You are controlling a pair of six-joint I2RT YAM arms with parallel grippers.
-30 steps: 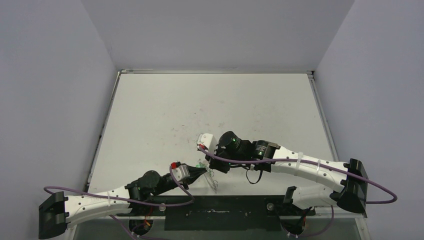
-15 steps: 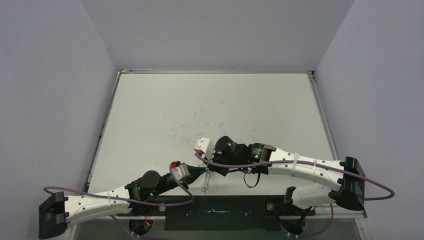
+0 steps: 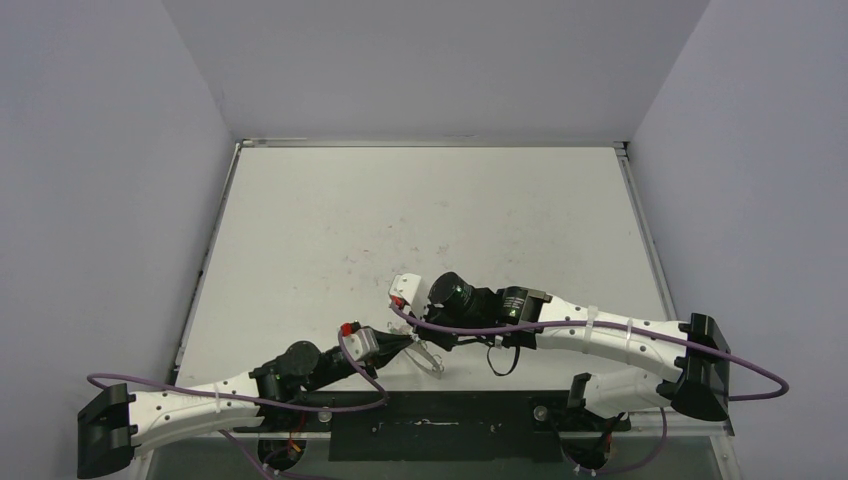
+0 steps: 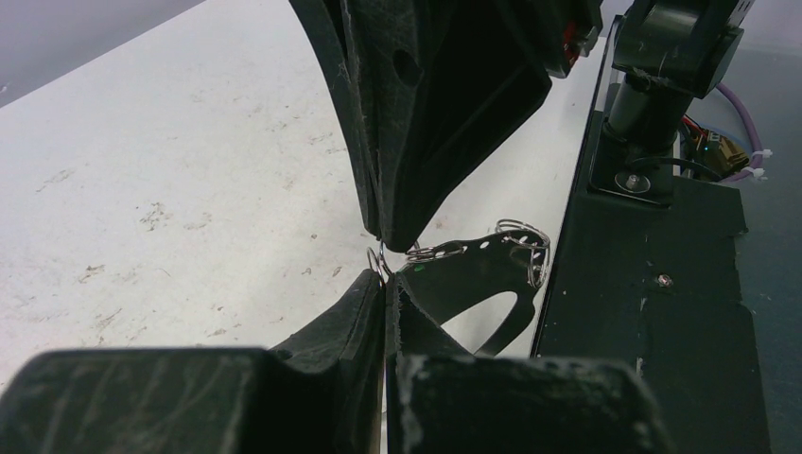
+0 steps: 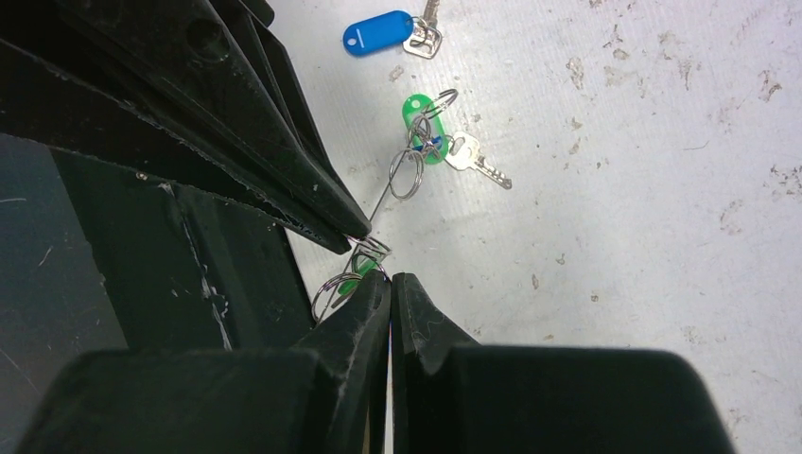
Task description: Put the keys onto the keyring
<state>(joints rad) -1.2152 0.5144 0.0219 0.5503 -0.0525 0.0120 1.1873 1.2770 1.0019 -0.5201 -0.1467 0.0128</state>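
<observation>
1. Grippers: left gripper point(image 4: 386, 288) and right gripper point(image 5: 391, 279) are both pressing fully closed, tips meeting.
2. Left is pinching the keyring point(image 5: 386, 200) wire; whether right is holding the second green key point(image 5: 352, 274) beside its tips cannot be told.
3. Progress: one green key point(image 5: 423, 121) is seemingly hanging on that wire already.
4. Remaining: blue key point(image 5: 378, 38) is lying well apart, awaiting threading.
</observation>
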